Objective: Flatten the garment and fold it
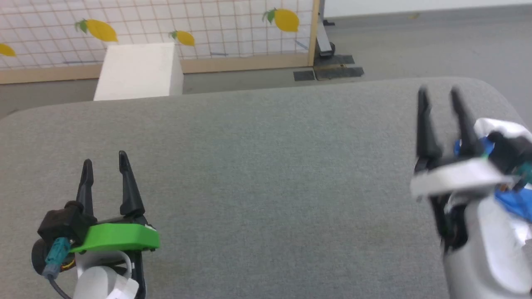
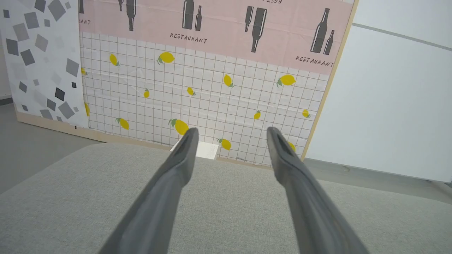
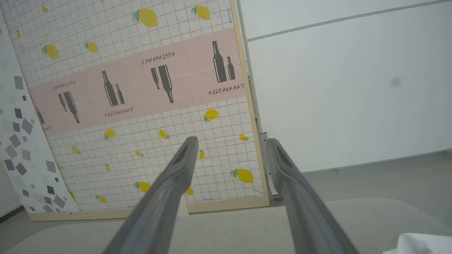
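Looks like the very last step: drawing back from the shirt point(image 1: 514, 202), with the folding done. Find it folded at the right edge of the grey tabletop point(image 1: 266, 166), mostly hidden behind the right claw point(image 1: 439, 90) (just a scrap of blue and some white on show). Spot the shirt point(image 3: 420, 244) as a white corner low and right in the right wrist view too. Note the right claw's jaws spread wide and empty, raised over the tabletop's right side, blurred in the head view. Same for the left claw point(image 1: 104, 158): spread wide, gripping nothing, low at the left over bare grey cloth, well apart from the shirt. Next, probably: draw the right claw back, empty, and close it, leaving the shirt where it lies. Needs the left claw drawn back and closed as well, with no spreading left to do. Cannot tell yet which way up the shirt lies.
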Robot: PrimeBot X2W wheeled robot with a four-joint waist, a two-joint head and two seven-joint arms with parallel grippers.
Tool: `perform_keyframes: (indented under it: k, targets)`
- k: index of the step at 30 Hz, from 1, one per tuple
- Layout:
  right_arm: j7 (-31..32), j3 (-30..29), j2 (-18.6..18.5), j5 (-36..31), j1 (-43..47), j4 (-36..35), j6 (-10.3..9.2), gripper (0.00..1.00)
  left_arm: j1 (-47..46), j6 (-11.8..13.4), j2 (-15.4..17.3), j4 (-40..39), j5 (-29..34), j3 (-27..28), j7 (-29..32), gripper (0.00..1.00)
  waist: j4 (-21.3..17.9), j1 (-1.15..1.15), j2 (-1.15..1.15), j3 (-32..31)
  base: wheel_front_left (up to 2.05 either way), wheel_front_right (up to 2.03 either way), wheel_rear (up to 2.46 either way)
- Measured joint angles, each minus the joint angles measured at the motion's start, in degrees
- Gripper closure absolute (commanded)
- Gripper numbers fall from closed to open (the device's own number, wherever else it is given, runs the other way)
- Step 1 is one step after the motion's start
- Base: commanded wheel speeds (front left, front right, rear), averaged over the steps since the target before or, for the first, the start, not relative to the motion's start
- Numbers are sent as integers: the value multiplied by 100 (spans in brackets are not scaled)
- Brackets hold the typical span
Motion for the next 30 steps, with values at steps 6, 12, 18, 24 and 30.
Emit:
perform_keyframes:
  k: [6, 12, 18, 24, 30]
  targets:
    - [-26, 234, 11, 55, 797, 160, 0, 0, 166, 62, -8, 224, -10, -257, 0, 0, 79, 0, 0, -170, 0, 0, 0]
    - [-43, 269, 12, -259, 1222, 371, 0, 0, 292, 41, -26, 887, -9, -662, 7, 0, 99, 0, 0, -224, 0, 0, 0]
    - [-24, 288, 12, -406, 1315, 527, 0, 0, 287, 29, -30, 1318, -63, -775, 7, 0, 97, 0, 0, -193, 0, 0, 0]
    - [37, 350, 14, -425, 1315, 569, 0, 0, 264, 31, -30, 1478, -194, -798, 7, 0, 81, 0, 0, -167, 0, 0, 0]
    - [60, 349, 12, -424, 1315, 560, 0, 100, 264, 37, -29, 1468, -201, -794, 18, 100, 85, 0, 0, -162, 0, 0, 0]
